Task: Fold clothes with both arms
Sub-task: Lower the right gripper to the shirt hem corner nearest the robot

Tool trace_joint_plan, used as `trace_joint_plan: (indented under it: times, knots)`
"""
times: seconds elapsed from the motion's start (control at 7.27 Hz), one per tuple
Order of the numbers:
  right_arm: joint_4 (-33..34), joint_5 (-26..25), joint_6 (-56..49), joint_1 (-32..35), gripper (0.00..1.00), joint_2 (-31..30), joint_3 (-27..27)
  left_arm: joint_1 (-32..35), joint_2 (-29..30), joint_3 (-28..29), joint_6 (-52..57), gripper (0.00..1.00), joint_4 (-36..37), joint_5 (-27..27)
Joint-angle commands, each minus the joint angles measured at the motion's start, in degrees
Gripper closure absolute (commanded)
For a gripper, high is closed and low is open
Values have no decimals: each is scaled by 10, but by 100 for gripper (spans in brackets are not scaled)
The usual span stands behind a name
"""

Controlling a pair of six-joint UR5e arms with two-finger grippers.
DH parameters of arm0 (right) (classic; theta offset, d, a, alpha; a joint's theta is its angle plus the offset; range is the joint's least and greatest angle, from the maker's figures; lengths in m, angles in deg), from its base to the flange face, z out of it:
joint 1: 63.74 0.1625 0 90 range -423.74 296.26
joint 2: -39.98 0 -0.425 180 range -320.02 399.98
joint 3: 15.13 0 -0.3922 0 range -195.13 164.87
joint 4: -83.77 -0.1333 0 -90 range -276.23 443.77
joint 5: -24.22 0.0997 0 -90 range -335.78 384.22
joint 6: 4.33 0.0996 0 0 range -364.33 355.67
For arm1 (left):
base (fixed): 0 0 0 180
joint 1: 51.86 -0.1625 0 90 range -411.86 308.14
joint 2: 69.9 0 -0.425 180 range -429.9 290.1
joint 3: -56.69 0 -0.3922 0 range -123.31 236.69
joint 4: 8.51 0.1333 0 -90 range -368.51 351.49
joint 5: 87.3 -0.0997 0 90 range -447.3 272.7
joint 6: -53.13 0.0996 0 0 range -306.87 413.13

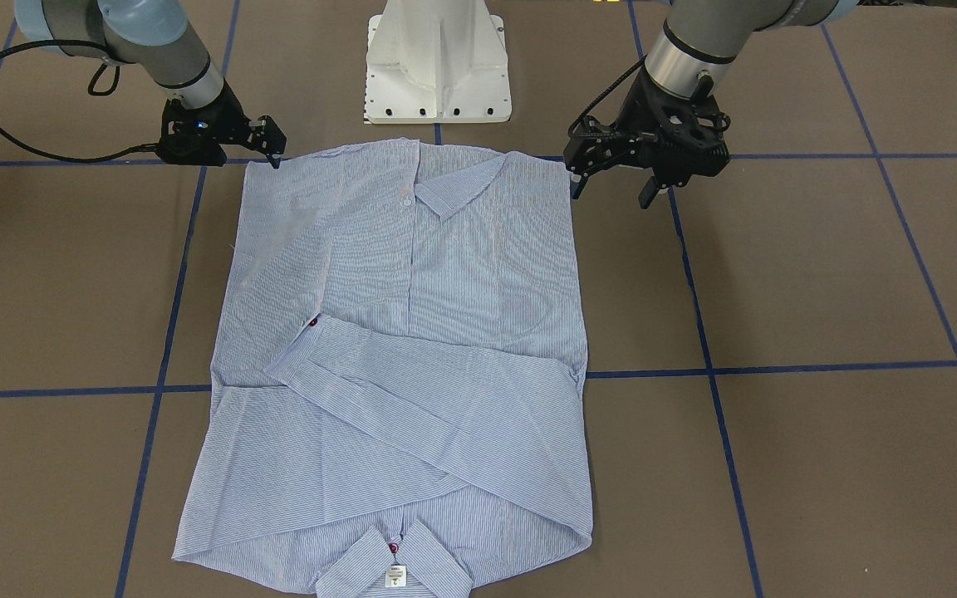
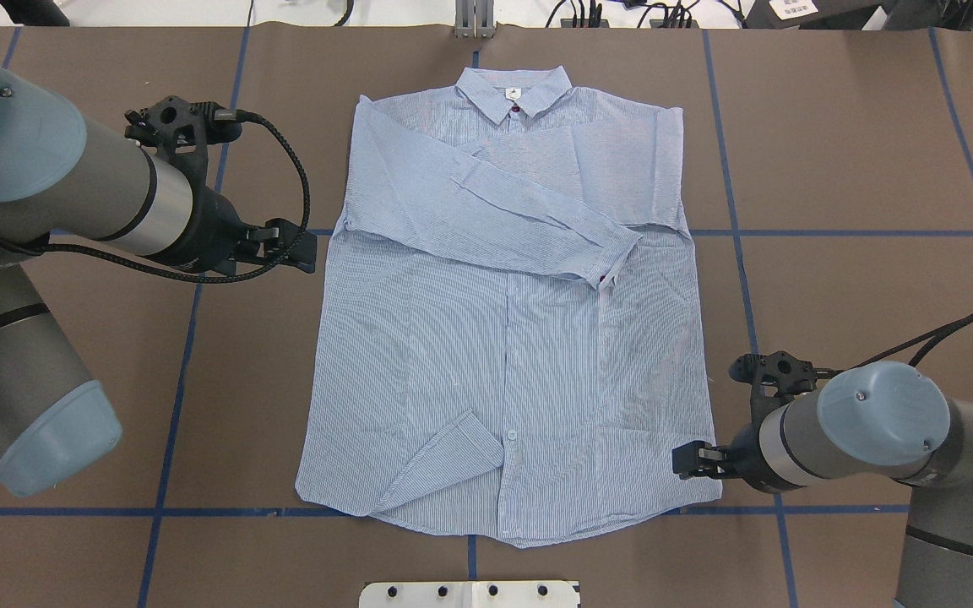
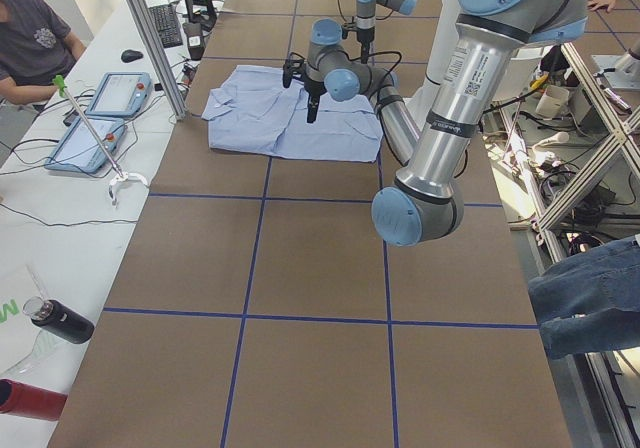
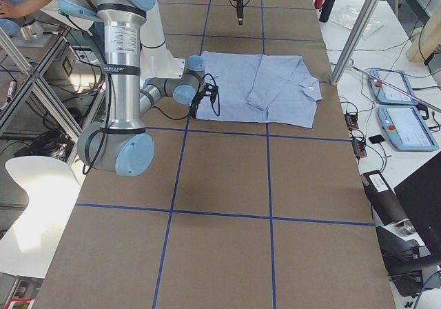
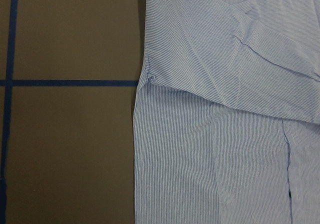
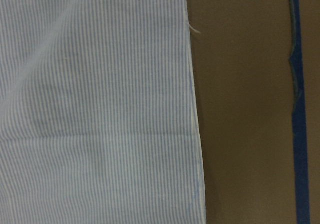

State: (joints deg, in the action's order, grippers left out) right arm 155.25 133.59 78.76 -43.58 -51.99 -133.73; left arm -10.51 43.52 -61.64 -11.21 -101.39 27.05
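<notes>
The light blue striped shirt (image 2: 503, 338) lies flat on the brown table, front up. Its collar (image 2: 513, 89) is on the far side and its hem toward the robot's base. One sleeve is folded across the chest, its cuff (image 2: 613, 257) showing a dark red button. My left gripper (image 1: 611, 191) hangs open above the table, just off the shirt's side edge by the armpit (image 5: 148, 79). My right gripper (image 2: 687, 460) sits low at the hem corner (image 1: 250, 166); it looks open and holds nothing. Neither wrist view shows any fingers.
The white pedestal base (image 1: 437, 66) stands just behind the hem. Blue tape lines (image 1: 777, 365) grid the brown table (image 1: 819, 266). In the exterior left view a side bench holds tablets (image 3: 118, 93) and a dark bottle (image 3: 58, 320), with a seated person (image 3: 30, 43) beside it.
</notes>
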Motion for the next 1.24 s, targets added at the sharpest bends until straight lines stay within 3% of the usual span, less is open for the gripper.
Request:
trace_joint_plan:
  times: [0.0, 0.28, 1.1]
  knots:
    - [0, 5, 0, -7, 13, -4, 4, 0, 0, 0, 0, 1, 0, -1]
    - [0, 6, 0, -7, 28, -1, 10, 0, -1, 0, 1, 1, 0, -1]
    - [0, 12, -1, -9, 41, 5, 24, 0, -1, -1, 0, 2, 1, 0]
